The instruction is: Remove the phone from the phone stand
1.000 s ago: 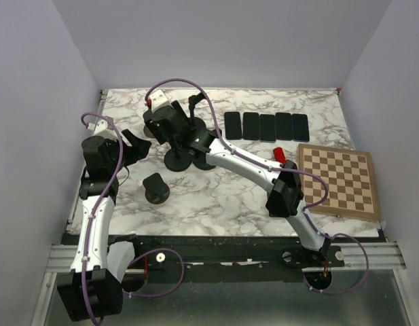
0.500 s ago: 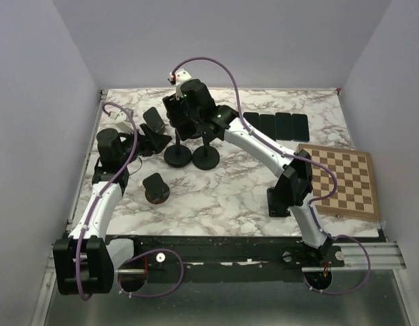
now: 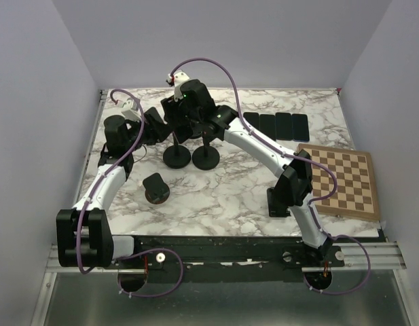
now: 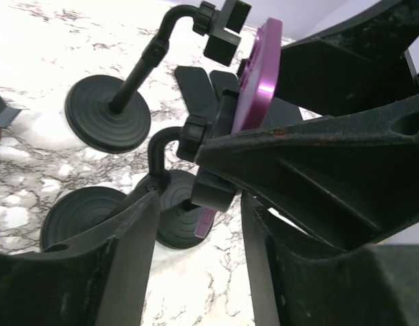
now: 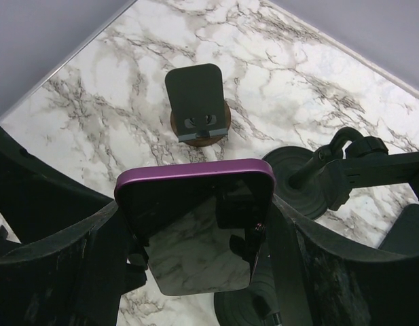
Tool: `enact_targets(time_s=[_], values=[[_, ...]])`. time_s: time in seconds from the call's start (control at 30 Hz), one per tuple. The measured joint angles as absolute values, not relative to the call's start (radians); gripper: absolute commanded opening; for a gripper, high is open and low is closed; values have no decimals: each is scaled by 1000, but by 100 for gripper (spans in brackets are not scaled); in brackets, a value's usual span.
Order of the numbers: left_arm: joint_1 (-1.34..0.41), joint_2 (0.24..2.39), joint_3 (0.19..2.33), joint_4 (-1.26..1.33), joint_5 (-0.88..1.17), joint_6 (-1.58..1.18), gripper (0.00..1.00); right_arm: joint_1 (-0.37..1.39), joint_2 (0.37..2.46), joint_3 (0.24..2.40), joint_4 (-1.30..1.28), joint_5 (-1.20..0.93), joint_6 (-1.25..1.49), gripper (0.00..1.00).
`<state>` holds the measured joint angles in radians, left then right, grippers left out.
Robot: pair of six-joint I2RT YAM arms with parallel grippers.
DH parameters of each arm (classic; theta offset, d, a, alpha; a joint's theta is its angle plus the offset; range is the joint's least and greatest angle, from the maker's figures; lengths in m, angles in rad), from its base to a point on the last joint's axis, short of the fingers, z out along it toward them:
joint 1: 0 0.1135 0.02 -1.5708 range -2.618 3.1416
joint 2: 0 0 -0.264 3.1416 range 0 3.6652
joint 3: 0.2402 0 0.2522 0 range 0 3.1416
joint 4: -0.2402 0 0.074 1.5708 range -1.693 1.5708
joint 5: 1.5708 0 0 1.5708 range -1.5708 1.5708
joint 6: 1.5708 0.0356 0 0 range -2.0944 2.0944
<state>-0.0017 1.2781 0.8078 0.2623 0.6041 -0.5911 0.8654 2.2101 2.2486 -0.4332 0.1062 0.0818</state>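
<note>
Two fingers of the right gripper (image 5: 195,252) pinch the purple phone (image 5: 195,217) by its sides, upright at the cradle of the stand (image 4: 158,146). The left gripper (image 4: 199,204) has its jaws astride that cradle; whether they touch it, I cannot tell.

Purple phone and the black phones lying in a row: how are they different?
The purple phone has a purple rim; the black phones look black all over. The purple phone stands up off the table, between the fingers of the right gripper; the black phones lie flat on the table. The purple phone is alone; the black phones sit side by side. Both are rounded rectangles with a dark face.
</note>
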Motion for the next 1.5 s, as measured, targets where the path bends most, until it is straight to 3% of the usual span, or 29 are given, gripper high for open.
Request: enact_targets(time_s=[0.17,0.23,0.33,0.47,0.7,0.83,1.27,1.5], values=[[-27,1294,814,265,603,-591,55,865,2210,2251,-437,105,89,1],[-30,1305,822,264,603,-591,48,863,2210,2254,-441,105,94,1],[-33,1315,830,264,603,-592,34,863,2210,2255,-443,102,103,1],[-35,1319,841,264,607,-586,0,862,2210,2255,-441,101,104,1],[-31,1325,847,261,636,-554,0,841,2189,2207,-395,62,97,1],[-12,1347,862,255,728,-514,0,784,2119,2073,-307,-121,79,1],[23,1430,959,188,848,-424,0,707,2158,2103,-296,-600,46,1],[27,1413,974,114,802,-395,0,733,2104,1964,-228,-635,198,1]])
